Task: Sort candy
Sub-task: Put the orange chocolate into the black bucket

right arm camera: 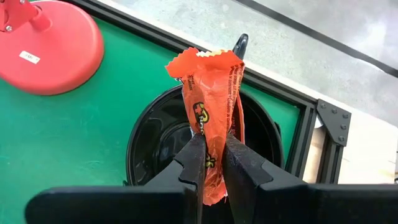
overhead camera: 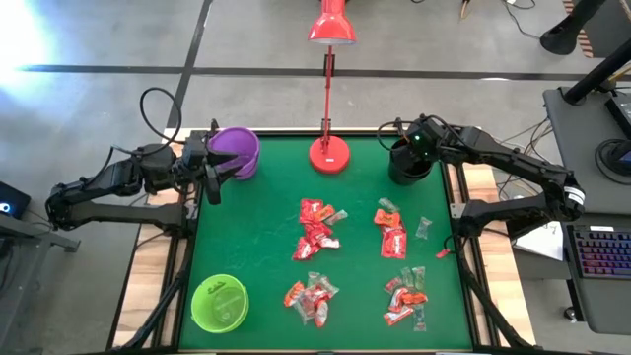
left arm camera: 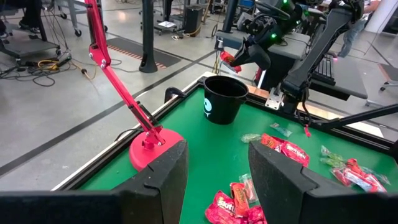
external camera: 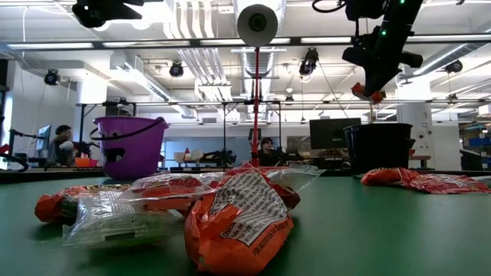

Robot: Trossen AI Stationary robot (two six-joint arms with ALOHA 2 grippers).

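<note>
The candy lies in several small heaps of red, orange and clear wrappers (overhead camera: 317, 230) (overhead camera: 406, 294) on the green table (overhead camera: 256, 237). One orange-red candy (right arm camera: 211, 93) is in my right gripper (right arm camera: 211, 154), which is shut on it above the black bucket (right arm camera: 155, 143) at the far right. The same candy shows under that gripper in the low view (external camera: 367, 92). My left gripper (left arm camera: 217, 168) waits open at the far left, beside the purple bucket (overhead camera: 235, 151), with nothing between its fingers. My right gripper pinches the orange-red candy between its two fingers, across the wrapper's middle (right arm camera: 210, 127). The fingers slant down from above. The wrapper's crimped end (right arm camera: 205, 59) sticks out past the fingertips over the black bucket's mouth, lifted clear of the table and bucket.
A red lamp stands with its base (overhead camera: 328, 155) at the far middle between the purple and black buckets, its stem rising over the far edge. A green bucket (overhead camera: 219, 303) stands at the near left. Bare green table lies between the purple and green buckets.
</note>
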